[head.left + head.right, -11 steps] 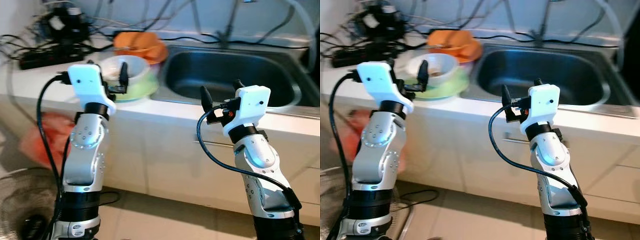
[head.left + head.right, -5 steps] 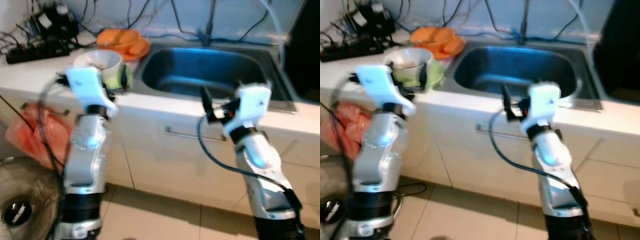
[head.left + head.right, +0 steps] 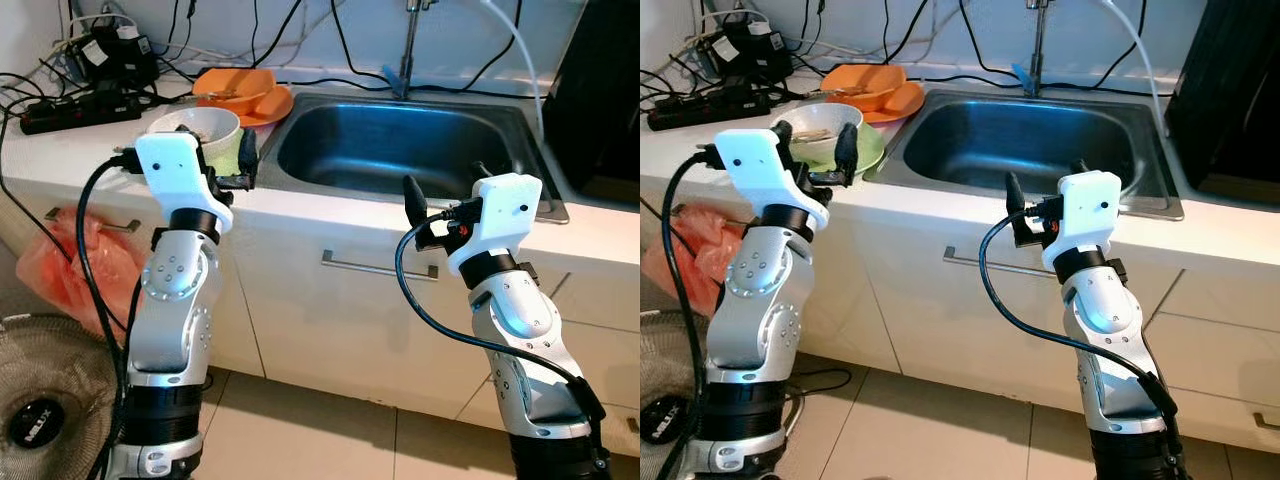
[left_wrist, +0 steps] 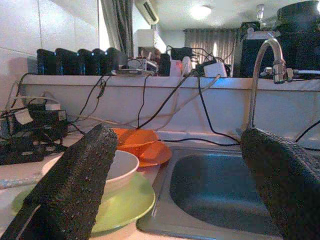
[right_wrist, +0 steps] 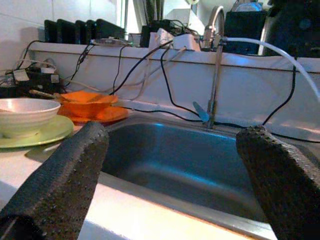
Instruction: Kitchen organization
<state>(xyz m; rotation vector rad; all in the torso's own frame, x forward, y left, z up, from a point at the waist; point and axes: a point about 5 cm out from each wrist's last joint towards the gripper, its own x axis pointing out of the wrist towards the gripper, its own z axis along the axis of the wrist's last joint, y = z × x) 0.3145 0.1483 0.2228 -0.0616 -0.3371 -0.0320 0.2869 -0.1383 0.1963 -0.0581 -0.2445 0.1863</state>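
The white bowl (image 3: 196,128) is sitting on the green plate (image 3: 854,152) left of the sink (image 3: 400,150), just beyond the left gripper (image 3: 200,150), nearer it than the right gripper (image 3: 445,195); both are hovering released.

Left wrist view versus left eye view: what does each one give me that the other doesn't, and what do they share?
The left wrist view alone shows a row of black boxes on the ledge behind the counter, and the curved tap spout. The left eye view alone shows the cabinet handle, the orange plastic bag, the floor fan and the right gripper, open. Both show the open left gripper, the white bowl on the green plate, the orange dishes and the sink.
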